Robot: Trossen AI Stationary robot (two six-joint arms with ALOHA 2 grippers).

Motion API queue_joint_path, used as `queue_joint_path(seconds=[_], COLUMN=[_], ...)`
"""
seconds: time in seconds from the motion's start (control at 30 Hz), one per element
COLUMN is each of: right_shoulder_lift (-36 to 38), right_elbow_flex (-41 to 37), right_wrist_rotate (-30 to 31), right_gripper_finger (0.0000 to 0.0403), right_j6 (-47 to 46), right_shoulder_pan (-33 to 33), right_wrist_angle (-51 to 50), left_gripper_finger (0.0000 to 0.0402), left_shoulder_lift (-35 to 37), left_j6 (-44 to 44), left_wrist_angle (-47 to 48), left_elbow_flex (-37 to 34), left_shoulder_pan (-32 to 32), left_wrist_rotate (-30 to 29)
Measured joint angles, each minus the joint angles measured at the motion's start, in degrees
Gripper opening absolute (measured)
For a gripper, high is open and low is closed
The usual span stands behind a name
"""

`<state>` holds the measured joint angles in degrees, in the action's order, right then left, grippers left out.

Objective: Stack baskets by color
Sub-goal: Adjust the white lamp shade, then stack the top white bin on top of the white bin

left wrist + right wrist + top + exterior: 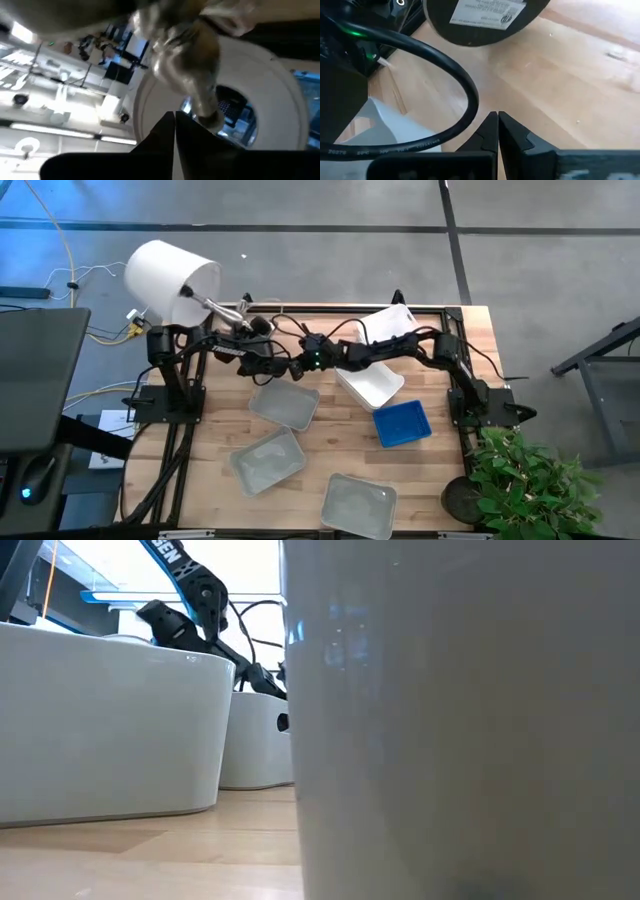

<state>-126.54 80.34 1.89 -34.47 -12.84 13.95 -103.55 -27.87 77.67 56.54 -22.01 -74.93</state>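
Three pale grey baskets (285, 402), (268, 460), (358, 505) rest flat on the wooden table. A white basket (370, 385) sits near the middle, and another white one (385, 322) lies at the far edge, partly behind my right arm. A blue basket (402, 423) rests at the right. My right gripper (497, 120) is shut and hangs over bare wood beside the far grey basket's corner (375, 120), holding nothing. My left gripper (174, 120) is shut at the far left, pointing at a lamp's metal stem (200, 75). My left gripper is shut with its fingertips (167, 125) close beside the lower end of the lamp's stem (210, 117). Whether they touch it, I cannot tell. Nothing shows between the fingers.
A large white lampshade (170, 280) lies tipped past the table's far left corner. A black round base with a label (480, 20) and a black cable (445, 65) lie just ahead of my right gripper. A potted plant (525, 480) stands at the near right corner. Basket walls (460, 720) fill the low view.
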Motion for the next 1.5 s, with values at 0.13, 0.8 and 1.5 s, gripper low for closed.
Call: queue_joint_path(seconds=[0.13,0.8,1.5], right_shoulder_lift=[0.02,0.84,11.21], right_elbow_flex=[-0.05,0.57,-0.27], right_wrist_rotate=[0.23,-5.76,-7.19], right_gripper_finger=[0.0000,0.0000,0.0000], right_j6=[0.26,1.03,15.09], right_shoulder_pan=[0.31,1.73,5.71], right_wrist_angle=[0.01,4.89,0.83], left_gripper_finger=[0.0001,0.0000,0.0000], left_shoulder_lift=[0.00,9.10,34.82], left_j6=[1.49,16.39,11.44], left_wrist_angle=[-0.42,13.00,-4.80], left_elbow_flex=[-0.16,3.93,6.51], left_shoulder_pan=[0.18,5.98,9.63], left_wrist_rotate=[0.56,-3.87,10.69])
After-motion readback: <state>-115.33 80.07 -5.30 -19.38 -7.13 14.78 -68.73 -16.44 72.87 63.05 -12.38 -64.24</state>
